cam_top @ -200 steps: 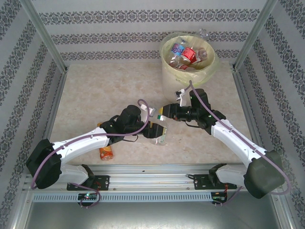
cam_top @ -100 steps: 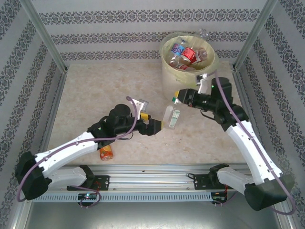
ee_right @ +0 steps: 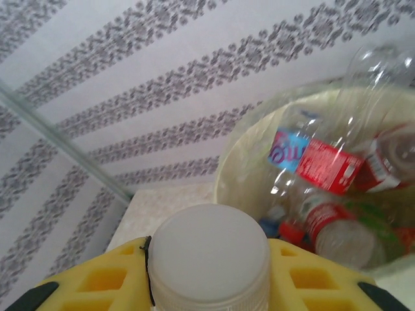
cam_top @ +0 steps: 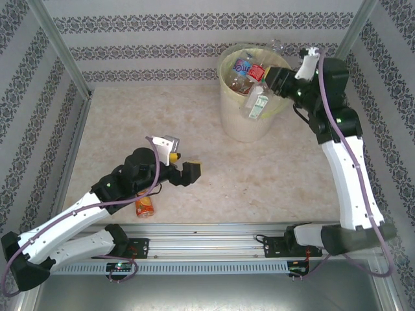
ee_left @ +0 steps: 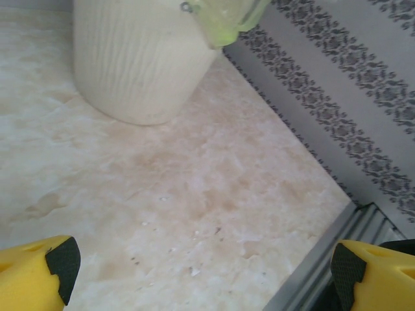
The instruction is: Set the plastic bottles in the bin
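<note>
Right gripper (cam_top: pixel 264 89) pinches a green-labelled bottle (cam_top: pixel 255 105) by its white cap (ee_right: pixel 207 259), dangling it at the near rim of the bin (cam_top: pixel 243 126). This looks like the drop: next, carry it fully over the opening, then part the jaws.

The left arm lies low from the lower left of the top view toward the centre, its left gripper (cam_top: pixel 184 165) spread wide, yellow fingers (ee_left: pixel 39 275) sitting at the wrist view's two bottom corners. The right arm stands steeply up the right side, wrist bent leftward, with the right gripper (cam_top: pixel 269 85) at upper right clamped on a white-capped bottle (ee_right: pixel 207 259)
</note>
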